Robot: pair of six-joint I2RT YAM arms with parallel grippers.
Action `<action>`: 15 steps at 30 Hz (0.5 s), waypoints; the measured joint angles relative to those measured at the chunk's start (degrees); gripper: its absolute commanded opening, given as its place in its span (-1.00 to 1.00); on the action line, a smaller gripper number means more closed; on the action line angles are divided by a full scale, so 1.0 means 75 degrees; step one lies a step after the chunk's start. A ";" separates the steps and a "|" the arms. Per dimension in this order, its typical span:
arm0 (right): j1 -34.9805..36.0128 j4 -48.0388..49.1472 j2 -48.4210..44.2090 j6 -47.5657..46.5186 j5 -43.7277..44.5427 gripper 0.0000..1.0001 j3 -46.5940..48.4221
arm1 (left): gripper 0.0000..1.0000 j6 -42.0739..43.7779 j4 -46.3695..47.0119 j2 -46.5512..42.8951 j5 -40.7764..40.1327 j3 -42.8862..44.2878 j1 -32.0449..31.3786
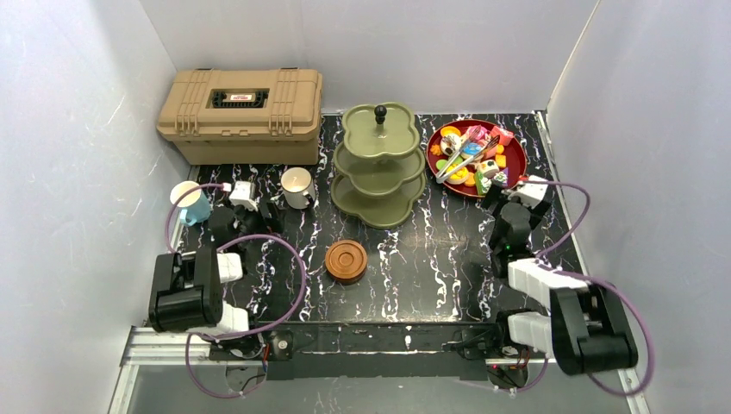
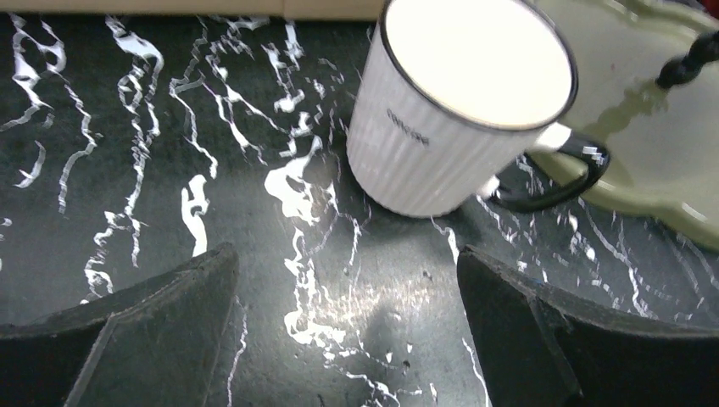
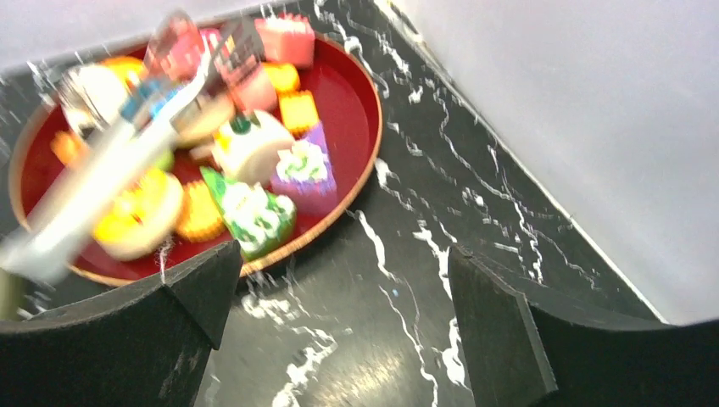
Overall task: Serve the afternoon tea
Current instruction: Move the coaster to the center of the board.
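The olive-green three-tier stand [image 1: 379, 164] with a black knob stands at the back centre, its tiers bare. Small colourful pastries [image 1: 477, 158] are piled on the dark-red plate [image 1: 517, 159] to its right. The white mug [image 1: 297, 187] stands left of the stand, with the white-and-blue cup [image 1: 190, 203] further left. Brown wooden saucers [image 1: 346, 261] sit stacked in the middle. My left gripper [image 2: 346, 254] is open just short of the mug [image 2: 458, 110], holding nothing. My right gripper [image 3: 346, 254] is open over bare table beside the plate's near rim [image 3: 365, 93], close to a green-and-white pastry [image 3: 254, 212].
A tan toolbox [image 1: 241, 112] sits shut at the back left. Silver tongs [image 1: 461, 159] lie across the pastries on the plate. White walls close in the table on the left, back and right. The stand's bottom tier [image 2: 661, 144] shows right behind the mug.
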 measured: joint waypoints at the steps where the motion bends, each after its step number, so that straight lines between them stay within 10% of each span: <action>1: 0.0000 -0.0525 -0.0460 0.0201 0.0052 1.00 0.0221 | 0.99 -0.0055 -0.0353 -0.0221 0.0035 0.0067 0.0061; 15: -0.0460 -0.6755 -0.2145 0.3975 -0.1463 1.00 0.2754 | 0.99 0.0044 -0.6691 -0.3826 0.1338 0.2562 0.0746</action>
